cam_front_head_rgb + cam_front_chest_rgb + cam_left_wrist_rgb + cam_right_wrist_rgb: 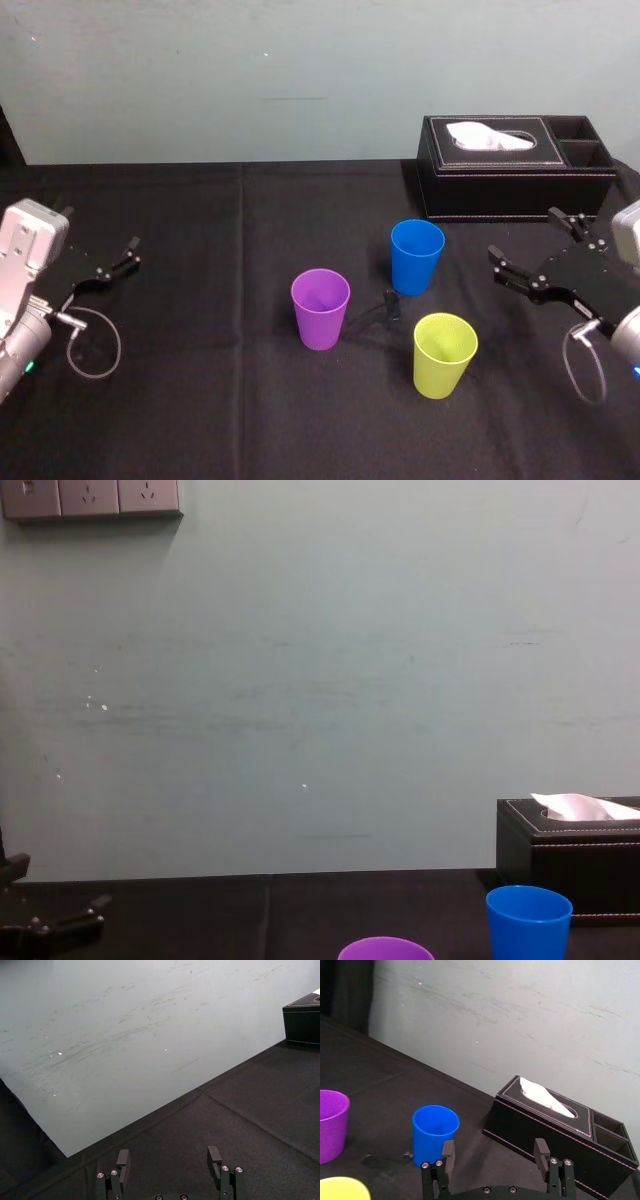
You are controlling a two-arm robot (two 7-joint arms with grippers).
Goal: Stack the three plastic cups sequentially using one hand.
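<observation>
Nothing stacked yet: purple cup (320,308), blue cup (417,256) & yellow-green cup (445,353) stand separate on the bench (200,400). Right tool (494,1144) is near, fingers apart, empty. Left tool (169,1151) is parked, also apart.

Black-clothed table (200,400) — cups (320,308), tissue box (515,165)

Three plastic cups (320,309) — upright, apart

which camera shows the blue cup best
The head view: the blue cup stands whole and upright, unobstructed. The right wrist view sees it side-on, its base partly behind the right claw. The chest view cuts off its lower part.
</observation>
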